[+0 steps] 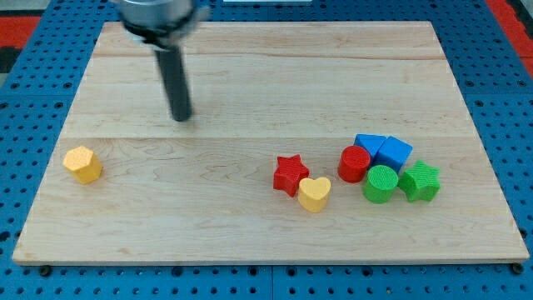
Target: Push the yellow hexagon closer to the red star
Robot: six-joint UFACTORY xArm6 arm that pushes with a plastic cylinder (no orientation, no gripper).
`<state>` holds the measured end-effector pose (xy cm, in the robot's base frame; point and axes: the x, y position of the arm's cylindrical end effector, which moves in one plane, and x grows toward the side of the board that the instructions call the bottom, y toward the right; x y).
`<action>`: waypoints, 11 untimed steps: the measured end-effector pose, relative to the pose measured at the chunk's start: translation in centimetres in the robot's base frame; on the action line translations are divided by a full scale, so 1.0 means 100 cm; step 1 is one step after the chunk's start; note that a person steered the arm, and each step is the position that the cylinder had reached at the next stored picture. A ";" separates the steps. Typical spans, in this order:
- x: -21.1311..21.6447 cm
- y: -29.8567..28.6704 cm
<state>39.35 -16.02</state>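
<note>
While my tip is hovering over bare wood in the far-left part of the board, touching no block, the yellow hexagon is sitting alone near the left edge, nearer than the tip and to its left, well apart from the red star at centre-right. No jaws to report — the arm is ending in a plain rod, holding nothing. Judgement on the step in hand: the tip is needing to get round to the hexagon's left face before any push, approaching from the far side so as not to be nudging the block leftward toward the board's edge. A push through the middle of that face, heading right and only slightly nearer, is looking best; an off-centre contact is likely to be spinning the hexagon off line. The lane between hexagon and star is lying open wood. Beyond the star, a yellow heart is touching its near-right side, and a cluster — red cylinder, two blue blocks (shapes unclear), green cylinder, green star-like block — is crowding just to the right. Overshoot is risking shoving the star into that group.
</note>
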 end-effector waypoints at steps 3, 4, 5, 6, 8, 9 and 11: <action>0.040 -0.145; 0.088 -0.142; 0.091 -0.102; 0.100 -0.058; 0.115 -0.066; 0.138 -0.037; 0.127 0.043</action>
